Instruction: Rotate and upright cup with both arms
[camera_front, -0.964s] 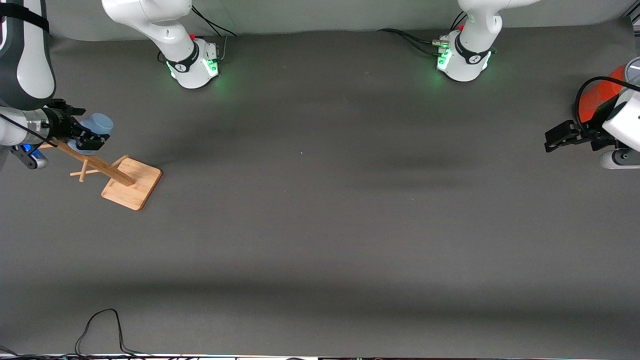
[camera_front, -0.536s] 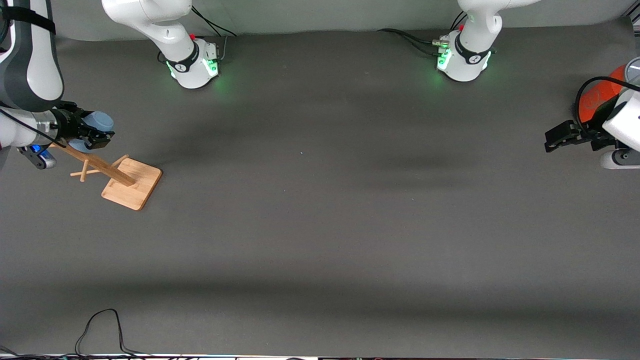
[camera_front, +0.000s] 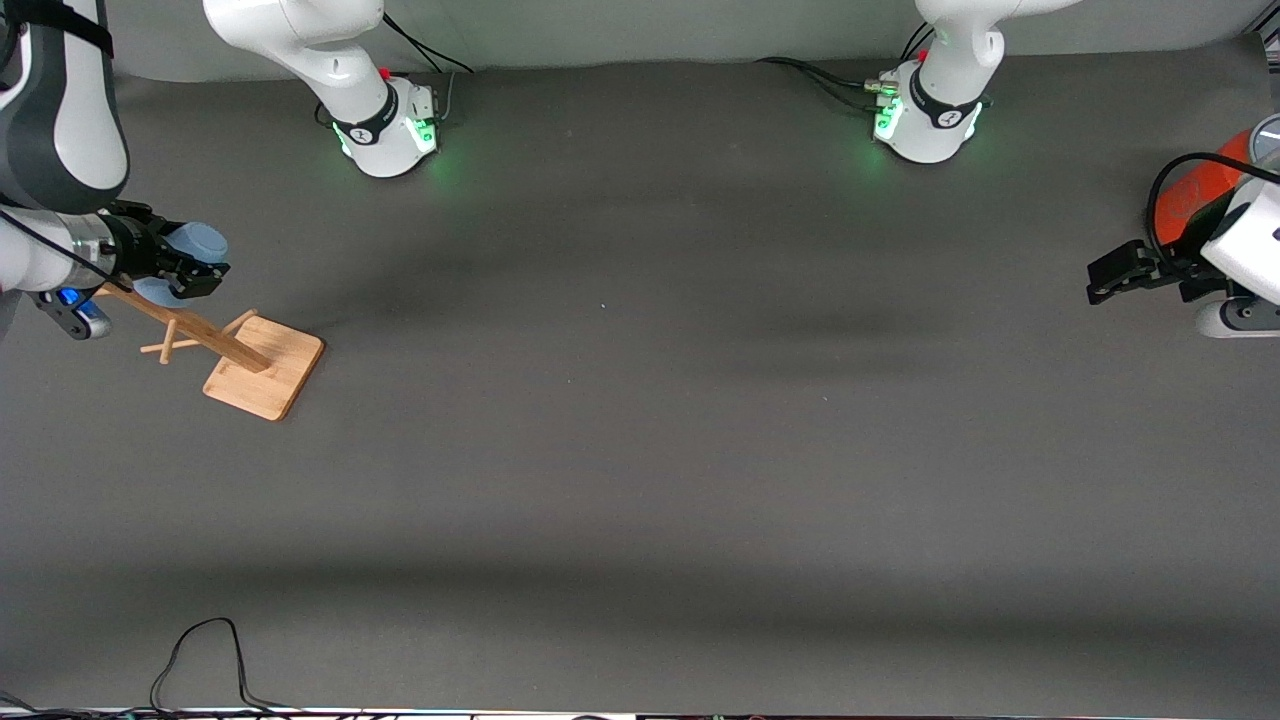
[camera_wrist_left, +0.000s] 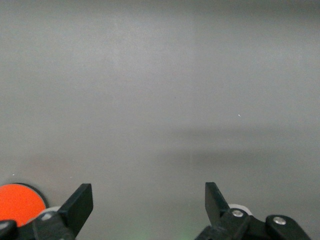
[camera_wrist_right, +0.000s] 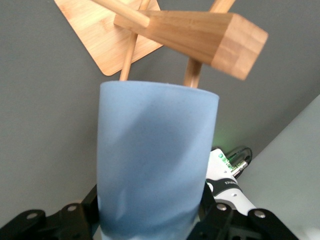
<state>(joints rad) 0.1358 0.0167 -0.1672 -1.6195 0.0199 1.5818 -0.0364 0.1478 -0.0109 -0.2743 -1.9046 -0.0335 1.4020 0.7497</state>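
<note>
We see the right gripper (camera_front: 190, 272) at the right arm's end of the table, clamped on the pale-blue cup (camera_front: 196, 243), up beside the top of a wooden cup stand (camera_front: 262, 368). In the right wrist view the cup (camera_wrist_right: 155, 160) fills the space between the 2 black fingers (camera_wrist_right: 75, 217), which pinch its lower wall; its far end sits close against a stand peg (camera_wrist_right: 192, 75) and the thick slanted post (camera_wrist_right: 200, 32). We cannot tell whether the cup is hooked on a peg or only near one. We judge the grip sits on the side wall so the cup can come off the stand and be turned over afterwards.

The stand has a flat square base on the grey mat (camera_front: 640, 450), with the post leaning up toward the gripper.

The left gripper (camera_front: 1112, 275) hovers over the left arm's end of the table, jaws spread wide and empty; the left wrist view shows both fingers (camera_wrist_left: 80, 205) apart with bare mat between. This arm waits, and we guess it stays open ready to receive the cup for a handover. An orange-red cylinder (camera_front: 1190, 190) with a grey top stands just beside it, partly hidden by the arm.

Step in hand, we judge: grasp made, lift-off next. Risk: the cup could snag on the peg.
</note>
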